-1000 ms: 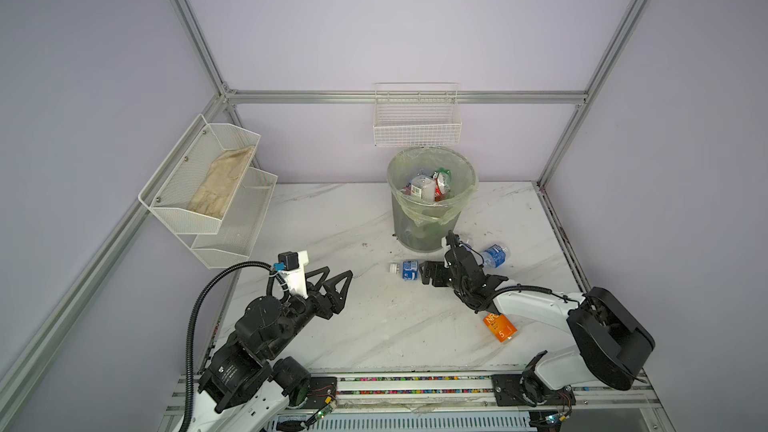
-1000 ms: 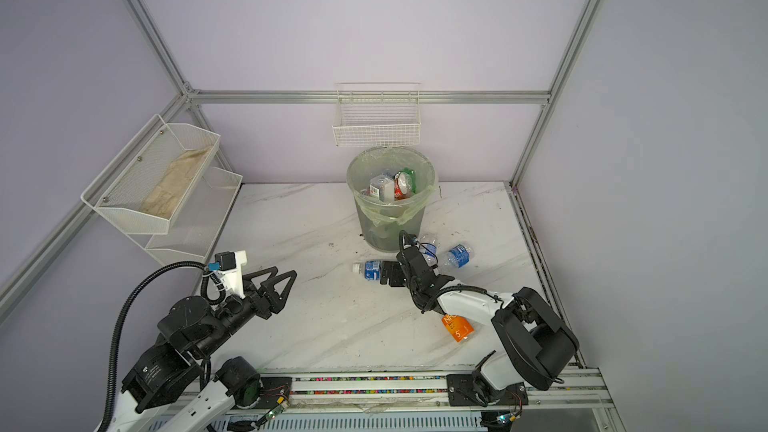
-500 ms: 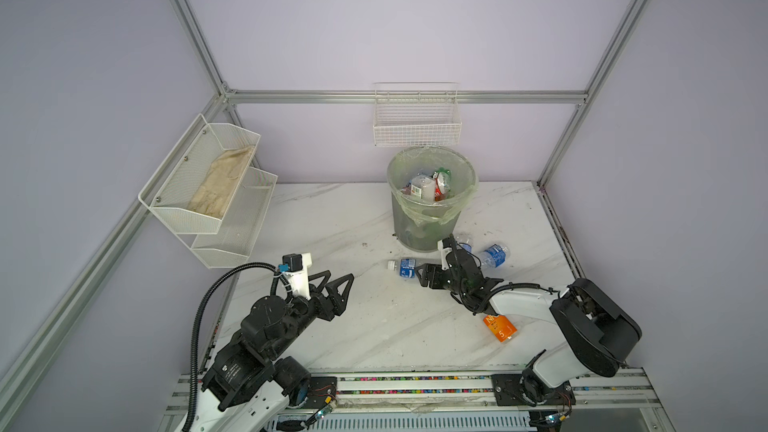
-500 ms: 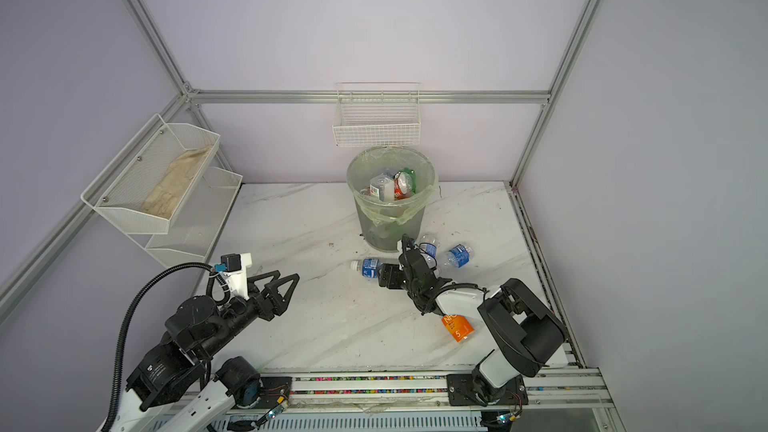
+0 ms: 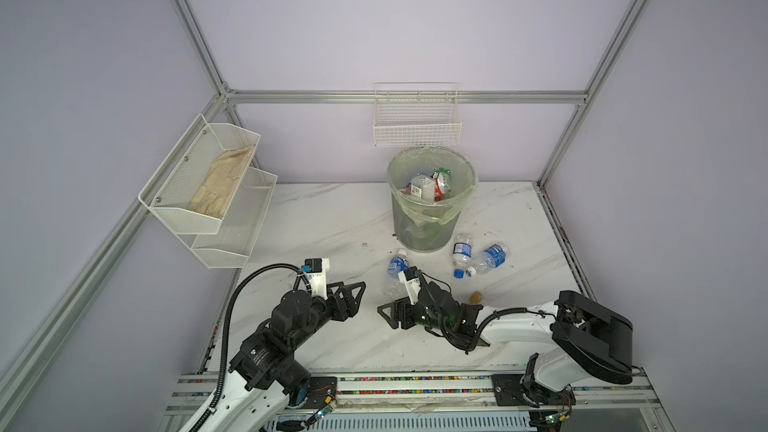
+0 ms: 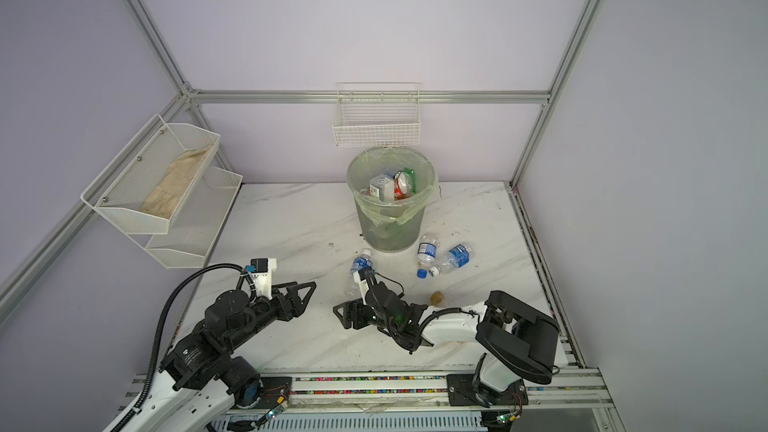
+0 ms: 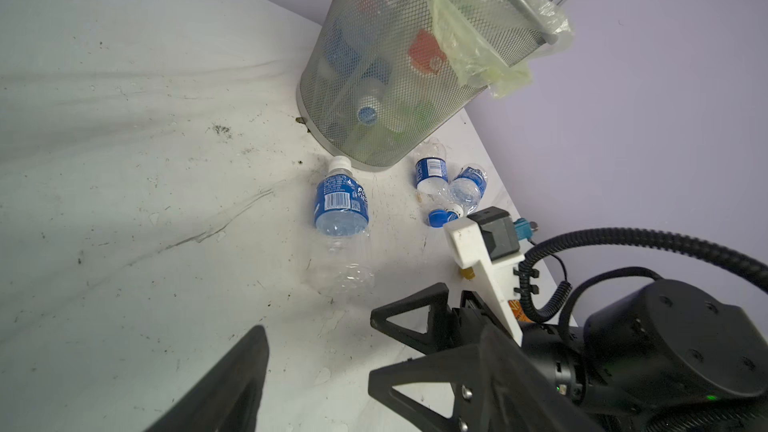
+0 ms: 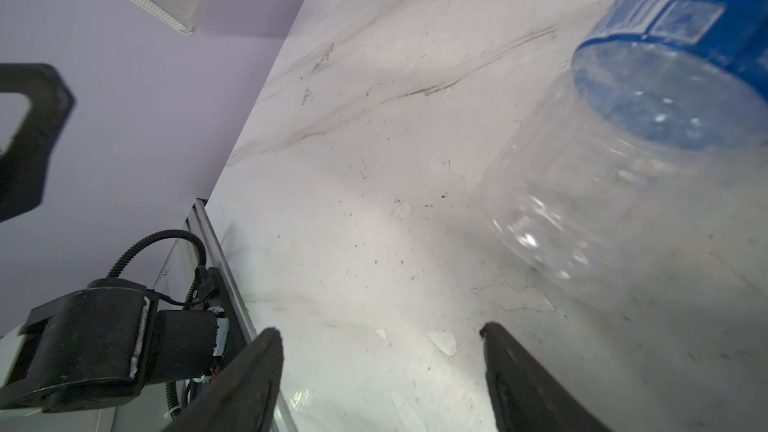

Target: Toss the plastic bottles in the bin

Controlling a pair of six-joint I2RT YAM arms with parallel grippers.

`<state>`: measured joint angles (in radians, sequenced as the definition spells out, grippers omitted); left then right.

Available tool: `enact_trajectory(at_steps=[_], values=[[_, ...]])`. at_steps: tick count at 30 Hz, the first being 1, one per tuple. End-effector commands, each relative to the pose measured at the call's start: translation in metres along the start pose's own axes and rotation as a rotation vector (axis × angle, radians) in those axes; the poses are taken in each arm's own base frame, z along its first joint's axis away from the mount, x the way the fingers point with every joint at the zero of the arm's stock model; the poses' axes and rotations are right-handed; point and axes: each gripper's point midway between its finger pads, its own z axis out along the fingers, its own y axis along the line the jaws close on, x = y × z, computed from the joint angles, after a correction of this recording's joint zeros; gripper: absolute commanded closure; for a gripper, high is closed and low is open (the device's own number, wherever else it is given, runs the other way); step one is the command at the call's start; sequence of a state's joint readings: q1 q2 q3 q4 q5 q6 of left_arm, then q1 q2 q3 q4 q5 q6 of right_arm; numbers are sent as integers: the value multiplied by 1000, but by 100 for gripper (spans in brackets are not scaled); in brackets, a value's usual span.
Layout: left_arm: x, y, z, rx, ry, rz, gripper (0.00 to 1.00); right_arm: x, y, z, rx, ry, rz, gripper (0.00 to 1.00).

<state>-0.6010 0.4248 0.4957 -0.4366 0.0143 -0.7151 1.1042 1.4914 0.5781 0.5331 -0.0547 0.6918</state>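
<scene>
three plastic bottles (image 5: pixel 491 256) lie flat on the bench (image 5: pixel 324 222) by the foot of the bin (image 5: pixel 419 230), which already has many inside. the near bottle (image 5: pixel 397 266) has its white cap (image 5: pixel 401 251) toward the bin and its clear bottom toward the robot. the right gripper (image 5: pixel 386 317) is just beside that bottom end, much nearer than the left gripper (image 5: pixel 353 299). its jaws are apart with nothing between them. they point sideways at the left arm, so the bottle sits off to one side, not in the gap. i think they must turn toward the bin first. the left jaws are apart and empty too.
</scene>
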Motion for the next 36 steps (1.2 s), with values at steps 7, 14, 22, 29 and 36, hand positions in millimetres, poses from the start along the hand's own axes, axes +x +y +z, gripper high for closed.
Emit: enact_trajectory(at_steps=[7,14,22,29,36], values=[[17,24,43,-75,35,121,16,-37,-6,-85,42,-209,89,21],[-17,-2,87,-67,39,240,10,-34,-17,-132,33,-267,166,21],[-24,-18,130,-82,164,218,8,-24,-29,-150,27,-278,217,21],[-3,-14,149,-77,240,89,9,-18,-34,-144,39,-261,211,20],[0,-2,162,-160,267,36,7,-11,-41,-138,58,-245,203,19]])
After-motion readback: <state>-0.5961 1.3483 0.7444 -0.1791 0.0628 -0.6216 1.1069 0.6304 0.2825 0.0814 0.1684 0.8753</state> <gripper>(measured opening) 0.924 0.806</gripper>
